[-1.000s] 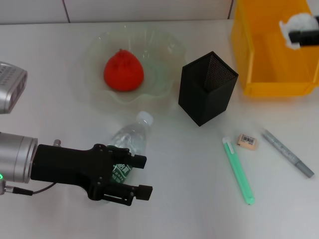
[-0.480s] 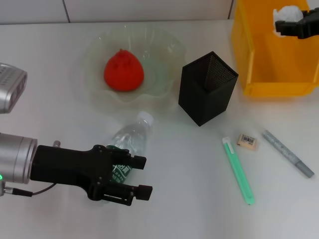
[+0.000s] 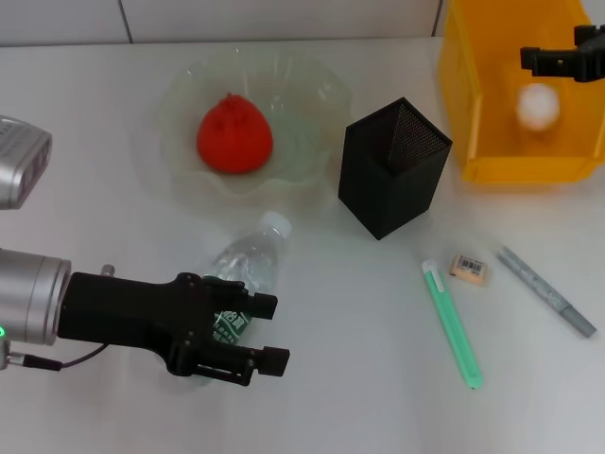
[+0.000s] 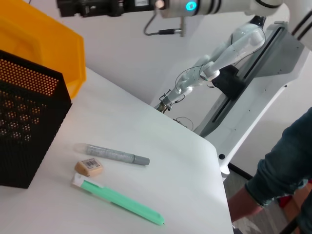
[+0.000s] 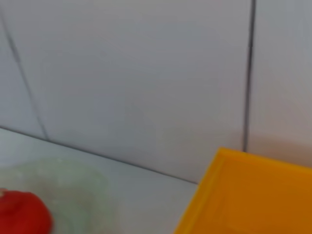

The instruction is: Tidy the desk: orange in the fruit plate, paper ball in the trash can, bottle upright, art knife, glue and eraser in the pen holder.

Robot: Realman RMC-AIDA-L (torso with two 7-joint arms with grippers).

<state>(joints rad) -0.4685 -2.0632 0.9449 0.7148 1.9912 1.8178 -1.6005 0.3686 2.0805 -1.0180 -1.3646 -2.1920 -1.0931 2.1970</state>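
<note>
Right gripper (image 3: 567, 59) over the trash can (image 3: 492, 142), only partly in frame, cut off at the picture edge; can't tell if its fingers are apart or together. Paper ball (image 3: 538, 105) is a blurred white blob inside the can below that gripper, apart from it. Left gripper (image 3: 260, 333) low over the table (image 3: 359, 378), fingers apart, both reaching across above the lower end of the bottle (image 3: 248, 265); contact can't be told. Bottle lies on its side, white cap toward the plate (image 3: 180, 113); its green label is mostly hidden by the gripper, text unreadable. Orange (image 3: 233, 135) sits in the plate. Holder (image 3: 390, 170) stands upright between plate and can. Eraser (image 3: 468, 269) lies on the table between the green knife (image 3: 452, 324) and the grey glue pen (image 3: 546, 290); its sleeve shows a barcode-like print, too small to read. Left wrist view shows the same three items beside the holder, no readable writing. Right wrist view shows only a can corner, plate edge and a slice of the orange.
</note>
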